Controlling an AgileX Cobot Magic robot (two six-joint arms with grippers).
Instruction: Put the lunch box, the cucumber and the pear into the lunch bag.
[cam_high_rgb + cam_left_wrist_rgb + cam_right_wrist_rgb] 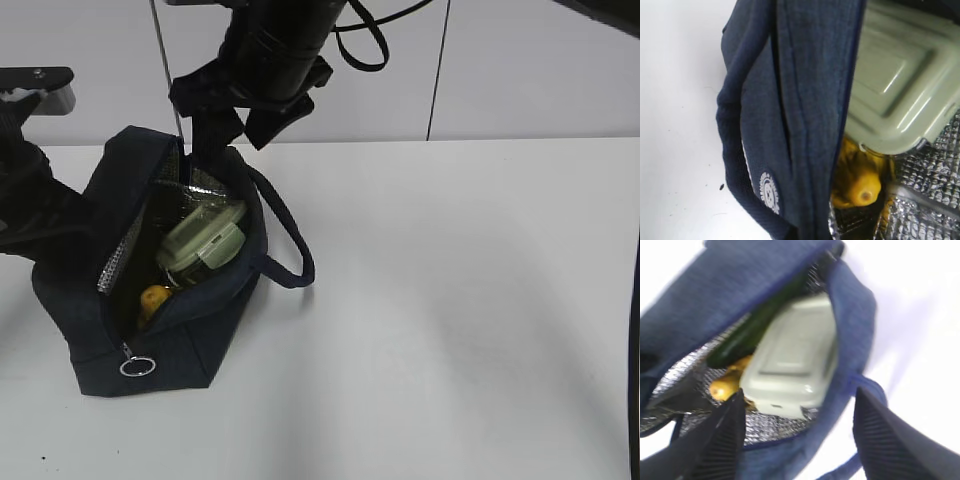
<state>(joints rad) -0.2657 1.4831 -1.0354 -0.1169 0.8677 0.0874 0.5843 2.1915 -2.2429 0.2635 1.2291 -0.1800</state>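
The navy lunch bag [190,340] stands open at the left of the table, silver lining showing. Inside it the sage-lidded lunch box [205,240] lies tilted on top, with the yellow pear [153,298] below it. In the right wrist view the dark green cucumber [760,325] lies along the bag's wall beside the lunch box [795,360] and the pear [727,382]. My right gripper [800,440] is open and empty just above the bag's far end [232,125]. My left arm [35,215] presses against the bag's left side. Its fingers are hidden; its view shows bag fabric [790,100], the lunch box lid [895,85] and the pear [860,182].
One loop handle [290,240] hangs over the bag's right side onto the white table [450,320]. The metal ring pull [136,366] hangs at the bag's near end. A black cable [365,45] loops behind the right arm. A white panelled wall stands at the back.
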